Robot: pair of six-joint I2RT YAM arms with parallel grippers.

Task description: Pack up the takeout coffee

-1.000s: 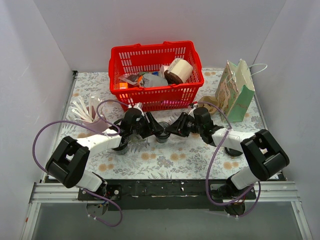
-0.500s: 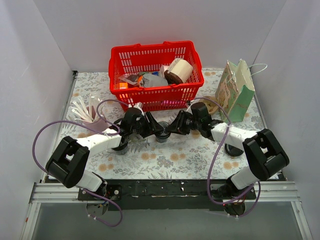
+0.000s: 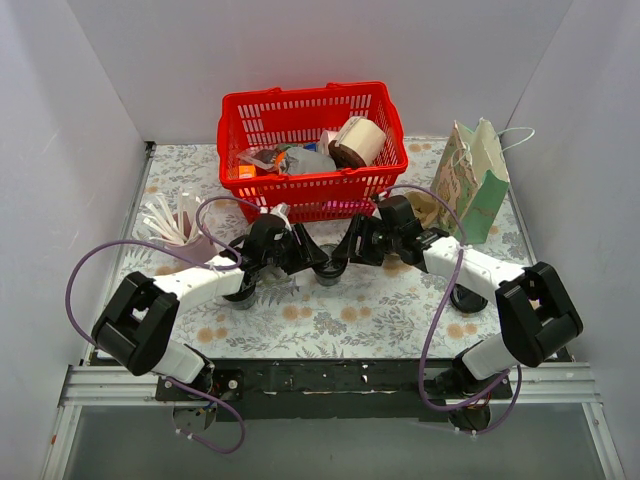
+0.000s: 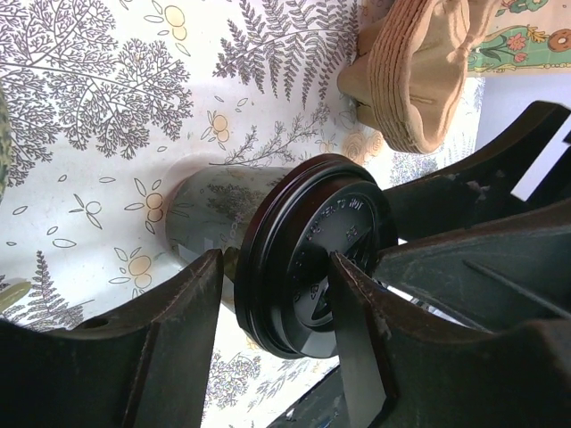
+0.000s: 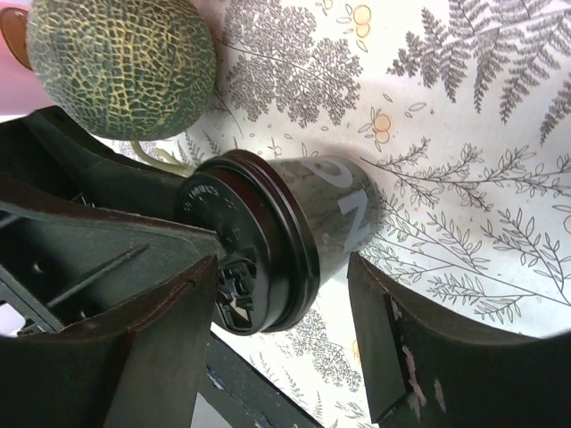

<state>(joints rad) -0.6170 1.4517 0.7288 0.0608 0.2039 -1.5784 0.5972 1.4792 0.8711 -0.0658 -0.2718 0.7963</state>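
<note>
Plain white walls [image 3: 320,50] enclose three sides of a fern-and-flower printed tablecloth [image 3: 340,315], evenly lit.

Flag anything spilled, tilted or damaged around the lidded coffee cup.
Nothing stands out: the clear plastic coffee cup stands upright on the floral tablecloth, its black plastic lid seated evenly, no spill visible around it.
</note>
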